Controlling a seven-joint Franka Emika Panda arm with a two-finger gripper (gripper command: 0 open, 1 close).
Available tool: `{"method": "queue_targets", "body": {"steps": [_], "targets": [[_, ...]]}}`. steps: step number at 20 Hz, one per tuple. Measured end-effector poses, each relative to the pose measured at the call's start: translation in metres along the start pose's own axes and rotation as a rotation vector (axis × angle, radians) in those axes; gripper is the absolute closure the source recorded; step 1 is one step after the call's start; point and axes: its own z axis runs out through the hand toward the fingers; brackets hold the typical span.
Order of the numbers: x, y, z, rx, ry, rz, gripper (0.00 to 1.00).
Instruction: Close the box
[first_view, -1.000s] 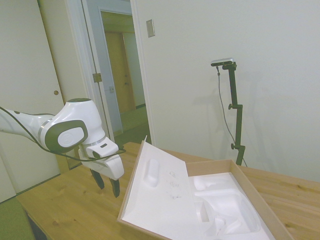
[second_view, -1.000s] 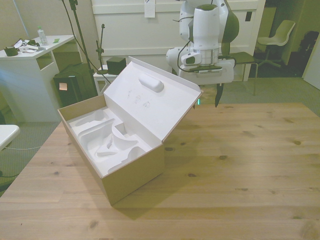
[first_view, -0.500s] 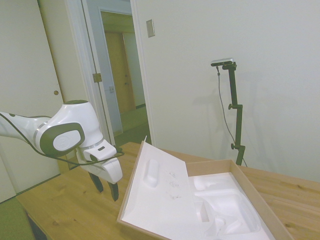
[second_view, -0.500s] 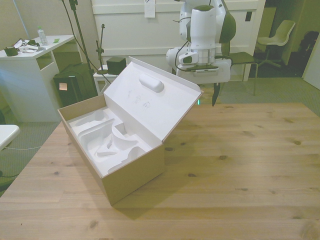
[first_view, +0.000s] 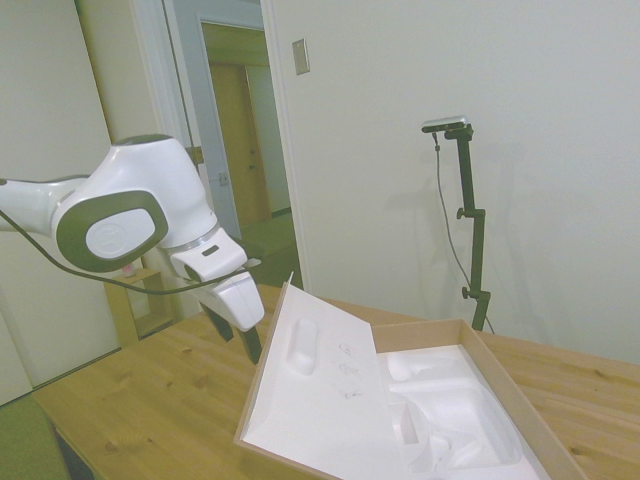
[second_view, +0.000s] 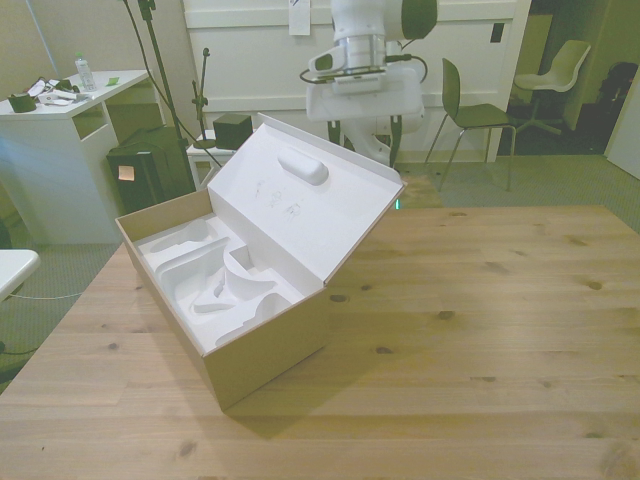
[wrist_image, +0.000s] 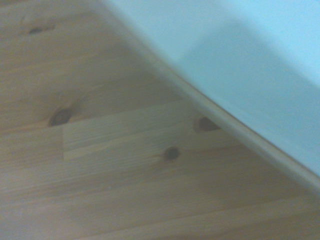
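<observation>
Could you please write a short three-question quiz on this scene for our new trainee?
1. True or false: the box has its lid fully shut.
2. Where is the hand relative to the lid? A) inside the box, on the foam; B) behind the raised lid, outside the box; C) flat on the table, far from the box.
3. Fill in: the inside of the box is lined with white ____.

Key: 1. False: the lid stands open, leaning back. 2. B: in the side view the hand hangs just behind the lid's outer face; contact cannot be judged. 3. Foam.
</observation>
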Motion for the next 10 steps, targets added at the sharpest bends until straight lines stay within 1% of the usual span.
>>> {"method": "queue_targets", "body": {"steps": [4, 6, 8, 10], "targets": [[0.067, 0.034, -0.048, 0.065, 0.017, 0.093, 0.0], [0.093, 0.053, -0.072, 0.099, 0.027, 0.131, 0.0], [0.112, 0.069, -0.089, 0.12, 0.036, 0.162, 0.0], [0.128, 0.079, -0.096, 0.134, 0.04, 0.188, 0.0]]}}
